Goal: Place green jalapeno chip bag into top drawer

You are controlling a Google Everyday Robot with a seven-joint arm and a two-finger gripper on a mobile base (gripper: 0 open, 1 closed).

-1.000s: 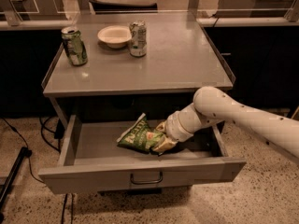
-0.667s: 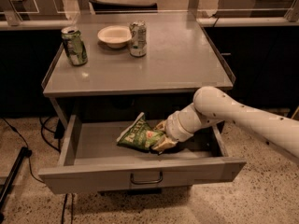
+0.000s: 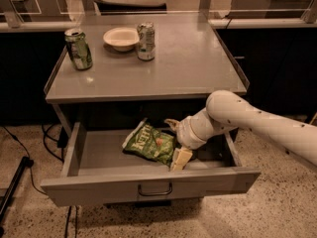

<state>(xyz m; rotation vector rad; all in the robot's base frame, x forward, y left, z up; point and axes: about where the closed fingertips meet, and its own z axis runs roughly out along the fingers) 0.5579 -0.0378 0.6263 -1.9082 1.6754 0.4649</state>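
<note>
The green jalapeno chip bag (image 3: 147,142) lies flat on the floor of the open top drawer (image 3: 99,190), near its middle. My gripper (image 3: 177,142) reaches into the drawer from the right, at the bag's right end. Its fingers are spread: one fingertip (image 3: 172,124) is behind the bag's edge and the other (image 3: 181,158) is in front of it. The white arm (image 3: 247,120) crosses over the drawer's right side. The drawer's curved handle (image 3: 155,190) sits at the centre of the front panel.
On the grey tabletop (image 3: 188,68) above the drawer stand a green can (image 3: 79,48), a white bowl (image 3: 121,37) and a silver can (image 3: 145,41). Cables (image 3: 20,148) and a black stand leg (image 3: 12,187) lie on the floor at the left.
The fingers have spread apart and the bag has settled flatter on the drawer floor. The arm has barely moved.
</note>
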